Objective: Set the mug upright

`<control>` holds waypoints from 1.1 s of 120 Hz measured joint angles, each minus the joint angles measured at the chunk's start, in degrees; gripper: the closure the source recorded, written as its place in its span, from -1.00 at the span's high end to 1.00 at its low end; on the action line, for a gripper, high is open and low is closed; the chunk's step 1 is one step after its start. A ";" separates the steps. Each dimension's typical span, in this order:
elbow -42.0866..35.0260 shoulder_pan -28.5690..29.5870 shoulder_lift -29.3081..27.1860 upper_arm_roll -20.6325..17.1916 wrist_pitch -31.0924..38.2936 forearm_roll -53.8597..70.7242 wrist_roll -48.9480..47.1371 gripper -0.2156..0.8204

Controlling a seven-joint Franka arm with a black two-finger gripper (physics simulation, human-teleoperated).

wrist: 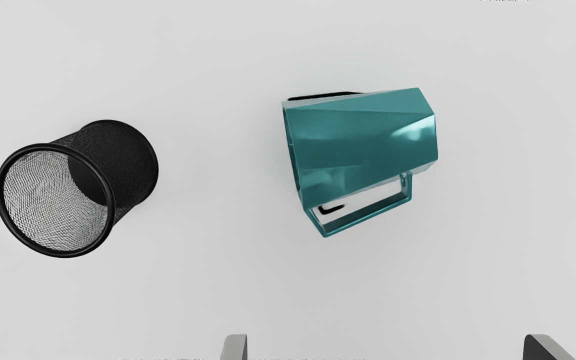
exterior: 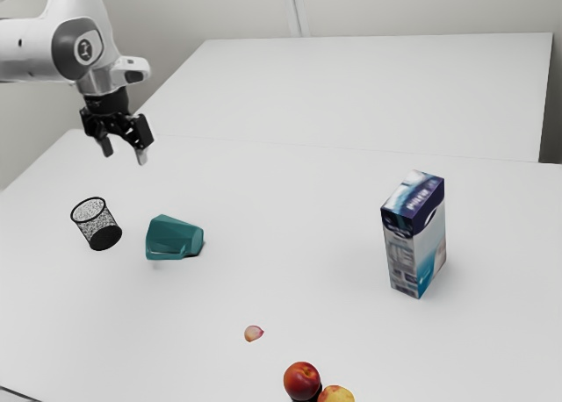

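High over the table at the exterior view's upper left, the gripper point(exterior: 124, 154) hangs from the arm with its fingers apart and nothing between them. A teal faceted mug point(exterior: 173, 238) lies on its side on the table, below the gripper and farther to the exterior view's right. In the wrist view the mug point(wrist: 363, 145) has its mouth facing the black mesh cup and its rectangular handle on the side nearer the fingertips. The gripper point(wrist: 385, 347) stands open there, well apart from the mug.
A black mesh cup point(exterior: 98, 225), also in the wrist view point(wrist: 138, 165), stands near the mug's mouth. On the white table point(exterior: 290, 191) are a blue-and-white carton point(exterior: 416, 235), a small pinkish piece point(exterior: 253, 333), a red fruit point(exterior: 302, 380) and a yellowish fruit point(exterior: 336, 394).
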 joint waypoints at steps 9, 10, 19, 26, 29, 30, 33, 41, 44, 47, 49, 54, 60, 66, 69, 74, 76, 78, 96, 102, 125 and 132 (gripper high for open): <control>-0.10 0.50 0.01 0.04 -0.01 -0.67 -1.24 0.58; -0.10 0.54 0.01 0.02 -0.01 -0.72 -1.36 0.58; -1.09 0.71 0.09 -0.07 0.82 -1.82 -1.83 0.58; -1.67 1.31 1.86 -0.07 1.67 -4.17 -1.58 0.58; -1.78 1.70 2.89 -0.06 1.98 -5.45 -1.35 0.58; -1.82 1.87 3.24 -0.06 2.09 -5.91 -1.26 0.58; -1.90 2.47 4.13 -0.07 2.36 -7.13 -0.98 0.58; -1.93 4.07 6.45 -0.11 3.02 -9.65 -0.14 0.58; -1.84 4.43 7.33 -0.11 3.23 -10.54 0.26 0.58; -1.75 4.68 8.21 -0.09 3.43 -11.46 0.70 0.58; -1.67 4.88 8.83 -0.09 3.55 -12.07 1.01 0.58; -1.53 5.38 10.15 -0.06 3.81 -13.53 1.83 0.58; -1.46 6.21 11.44 -0.06 4.05 -15.22 2.86 0.58; -1.44 7.16 12.55 -0.07 4.25 -16.68 3.95 0.58; -1.37 7.67 13.11 -0.10 4.33 -17.41 4.53 0.58; -1.03 8.32 14.07 -0.09 4.42 -18.58 5.52 0.58; -0.87 8.56 14.42 -0.10 4.44 -19.02 5.92 0.58; -0.67 8.82 14.78 -0.11 4.42 -19.46 6.33 0.58; 0.75 11.47 17.11 -0.29 3.67 -23.05 9.89 0.58; 0.80 12.57 17.77 -0.31 3.22 -24.20 10.99 0.58; 0.81 14.64 20.51 -0.33 0.98 -28.57 14.83 0.58; 0.83 15.24 21.16 -0.33 0.24 -29.77 15.85 0.58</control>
